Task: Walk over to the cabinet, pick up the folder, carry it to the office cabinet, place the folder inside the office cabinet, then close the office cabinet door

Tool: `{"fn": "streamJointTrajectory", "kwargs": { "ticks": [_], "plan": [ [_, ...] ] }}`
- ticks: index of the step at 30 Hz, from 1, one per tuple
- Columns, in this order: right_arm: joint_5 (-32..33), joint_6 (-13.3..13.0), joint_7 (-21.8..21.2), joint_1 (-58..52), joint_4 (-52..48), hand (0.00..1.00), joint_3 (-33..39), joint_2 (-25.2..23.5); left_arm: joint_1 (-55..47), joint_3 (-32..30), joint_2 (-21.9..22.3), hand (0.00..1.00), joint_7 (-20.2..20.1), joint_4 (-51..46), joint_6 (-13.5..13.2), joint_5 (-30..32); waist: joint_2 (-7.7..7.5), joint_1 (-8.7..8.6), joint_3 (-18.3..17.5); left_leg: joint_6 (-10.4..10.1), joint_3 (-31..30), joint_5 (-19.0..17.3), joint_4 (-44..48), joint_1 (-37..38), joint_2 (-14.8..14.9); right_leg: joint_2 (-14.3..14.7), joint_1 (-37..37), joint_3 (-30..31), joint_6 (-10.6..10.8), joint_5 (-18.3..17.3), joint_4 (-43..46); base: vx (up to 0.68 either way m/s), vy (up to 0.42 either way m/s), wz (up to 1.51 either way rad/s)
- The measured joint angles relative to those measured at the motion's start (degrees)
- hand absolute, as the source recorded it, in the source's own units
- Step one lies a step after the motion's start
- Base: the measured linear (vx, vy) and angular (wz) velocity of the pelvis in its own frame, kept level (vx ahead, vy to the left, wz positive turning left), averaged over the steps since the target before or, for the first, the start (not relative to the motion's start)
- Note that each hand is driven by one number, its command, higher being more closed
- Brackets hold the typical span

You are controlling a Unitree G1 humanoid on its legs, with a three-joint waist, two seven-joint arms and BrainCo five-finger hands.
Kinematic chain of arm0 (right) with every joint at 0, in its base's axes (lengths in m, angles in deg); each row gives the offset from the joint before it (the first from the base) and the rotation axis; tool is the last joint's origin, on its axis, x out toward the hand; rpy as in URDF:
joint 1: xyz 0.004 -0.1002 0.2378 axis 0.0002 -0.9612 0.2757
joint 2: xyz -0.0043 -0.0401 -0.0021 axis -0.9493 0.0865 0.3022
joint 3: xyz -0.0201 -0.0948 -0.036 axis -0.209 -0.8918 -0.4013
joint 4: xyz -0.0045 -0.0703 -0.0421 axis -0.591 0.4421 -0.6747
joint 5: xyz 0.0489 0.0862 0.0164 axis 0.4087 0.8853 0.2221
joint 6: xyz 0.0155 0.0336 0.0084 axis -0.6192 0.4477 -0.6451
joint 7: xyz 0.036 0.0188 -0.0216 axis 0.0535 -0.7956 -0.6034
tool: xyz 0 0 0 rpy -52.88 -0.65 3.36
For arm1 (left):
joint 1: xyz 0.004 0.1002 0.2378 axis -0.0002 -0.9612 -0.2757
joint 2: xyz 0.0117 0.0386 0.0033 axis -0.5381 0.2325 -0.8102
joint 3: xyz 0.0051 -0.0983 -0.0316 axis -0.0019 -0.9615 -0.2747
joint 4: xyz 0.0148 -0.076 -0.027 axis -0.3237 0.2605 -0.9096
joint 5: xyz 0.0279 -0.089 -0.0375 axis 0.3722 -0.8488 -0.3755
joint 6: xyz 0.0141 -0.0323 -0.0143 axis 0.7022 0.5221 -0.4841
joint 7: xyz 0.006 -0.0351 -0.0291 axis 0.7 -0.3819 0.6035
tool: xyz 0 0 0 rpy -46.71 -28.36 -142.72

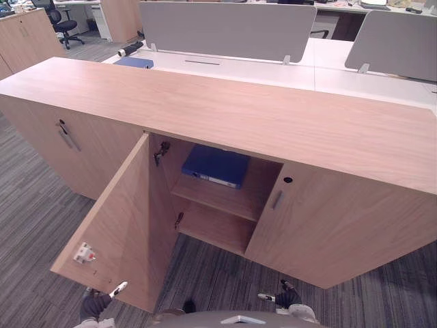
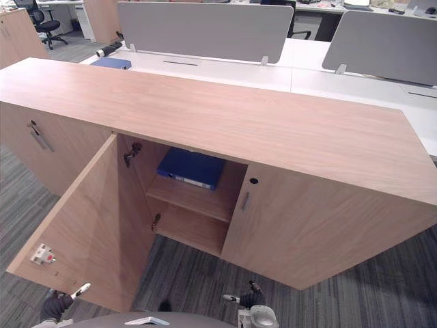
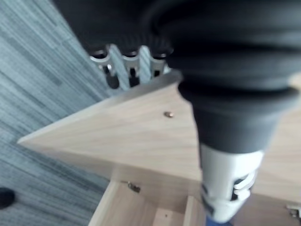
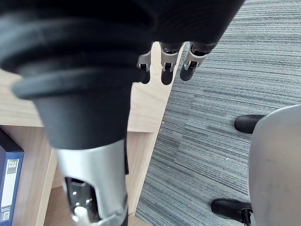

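You have the thick blue ring-binder folder (image 1: 217, 165) lying flat on the upper wooden shelf (image 1: 218, 198) inside the long light-wood office cabinet (image 1: 239, 109), at the centre of the frame. It sits far enough back that a closing door should clear it. Placing looks done, so closing is what remains.

The cabinet's left wooden door (image 1: 123, 225) stands wide open, swung toward the lower left of the frame. A small white-and-red fitting (image 1: 85, 253) shows on its inner face near the free edge. The neighbouring wooden door (image 1: 334, 225), right of centre, is shut.

Your left hand (image 1: 102, 301) sits at the bottom left, just beside the open door's free edge, about midway along it. In its wrist view the fingers (image 3: 127, 70) are straight and apart, gripping nothing, close to the door's edge. Whether they touch it, I cannot tell. That spot suits a push, since it is farthest from the hinges and gives you the most leverage.

Your right hand (image 1: 287, 298) hangs at the bottom, right of centre, with its fingers relaxed and empty. It looks clear of the door's swing.
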Motion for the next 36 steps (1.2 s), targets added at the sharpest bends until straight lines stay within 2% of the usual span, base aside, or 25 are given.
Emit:
{"fn": "streamJointTrajectory", "kwargs": {
  "ticks": [2, 7, 11, 14, 16, 22, 24, 28, 33, 36],
  "plan": [
    [0.0, 0.0, 0.0, 0.1, -0.2, 0.0, 0.0, 0.1, 0.0, 2.1, -0.2, 0.0, -0.8, -3.2, 0.3, 0.2, 0.04, -0.73, -0.1, 0.0, 0.1, 0.0, 0.0, -0.3, 0.0, 0.0, -0.4, 0.1, -0.1, 0.0, 0.1, -0.01, 0.001, -0.04],
    [0.0, 0.0, 0.0, -0.4, -0.3, 0.0, 0.0, 0.0, -1.3, 8.4, 0.1, 0.0, -3.0, -4.2, 0.2, 0.5, 0.71, -0.89, -0.5, 0.0, 1.3, 0.0, 0.0, -0.9, 0.1, 0.1, -1.8, 1.3, -0.6, 0.3, 0.3, -0.01, 0.009, -0.11],
    [0.0, 0.0, 0.1, -0.5, -0.6, 0.0, 0.0, 0.0, -1.4, 14.0, 1.0, 0.0, -4.6, -4.2, 0.2, 0.5, 1.15, -1.87, -0.8, 0.0, 1.6, 0.0, 0.0, -0.9, 0.4, 0.6, -2.1, 1.9, -2.6, 0.2, 0.3, -0.01, -0.002, -0.1],
    [0.0, 0.0, 0.1, -0.6, -1.0, 0.0, 0.0, -0.1, -0.6, 17.9, 2.2, 0.0, -4.6, -4.4, 0.2, 0.5, 1.2, -2.48, -1.1, 0.0, 3.1, 0.0, 0.0, -1.3, 0.8, 0.9, -3.6, 3.3, -2.9, 0.3, 0.9, -0.03, -0.007, -0.28],
    [0.1, 0.0, 0.1, -1.2, -2.2, 0.0, -0.1, -0.1, 2.0, 21.6, 2.1, 0.0, -4.7, -4.4, 0.3, 0.5, 1.04, -3.96, -1.3, 0.0, 3.8, 0.0, 0.0, -1.3, 1.0, 1.0, -4.0, 3.8, -3.9, 0.3, 0.9, -0.01, -0.001, -0.19],
    [0.1, 0.0, 0.2, -1.2, -2.2, 0.0, -1.3, 0.0, 11.3, 27.0, 2.2, 0.0, -5.0, -4.2, -0.1, 0.5, 0.53, -6.3, -2.9, 0.2, 7.4, -0.7, 0.0, -1.3, 1.4, 1.3, -5.6, 6.9, -4.6, 0.4, 0.7, 0.02, 0.008, -0.34],
    [0.1, 0.0, 0.2, -1.2, -2.2, 0.0, -1.3, 0.0, 14.7, 29.1, 2.2, 0.0, -5.6, -3.9, -0.5, 0.5, 0.46, -7.47, -3.5, 0.0, 8.6, -1.3, 0.0, -1.2, 1.5, 1.4, -6.1, 8.1, -4.5, 0.4, 0.3, 0.05, 0.004, -0.29],
    [0.1, 0.0, 0.3, -1.0, -2.1, 0.0, -1.3, -0.1, 18.8, 33.5, 2.3, 0.0, -5.7, -2.9, -0.6, 0.5, 0.15, -8.47, -3.8, -0.4, 10.8, -1.9, 0.0, -1.2, 1.6, 1.5, -7.2, 10.0, -4.1, 1.1, 0.1, 0.06, -0.009, -0.3],
    [0.1, 0.1, 1.6, -1.0, -1.9, 0.0, -1.3, 0.1, 24.0, 34.8, 1.6, 0.0, -4.1, -0.5, -0.5, 0.6, -0.06, -9.73, -4.0, -0.7, 13.0, -3.0, 0.0, -1.1, 1.7, 1.7, -7.7, 12.1, -0.3, 4.2, -1.7, 0.09, -0.03, -0.27],
    [0.0, 0.3, 2.3, -1.0, -0.7, 0.0, -1.3, 0.3, 26.4, 35.0, 1.5, 0.0, -2.9, -0.1, -0.5, 0.6, 0.0, -10.51, -4.2, -0.5, 13.9, -3.0, 0.0, -1.0, 1.9, 1.9, -7.6, 12.6, 0.1, 4.7, -2.5, 0.09, -0.034, -0.15]
  ]
}}
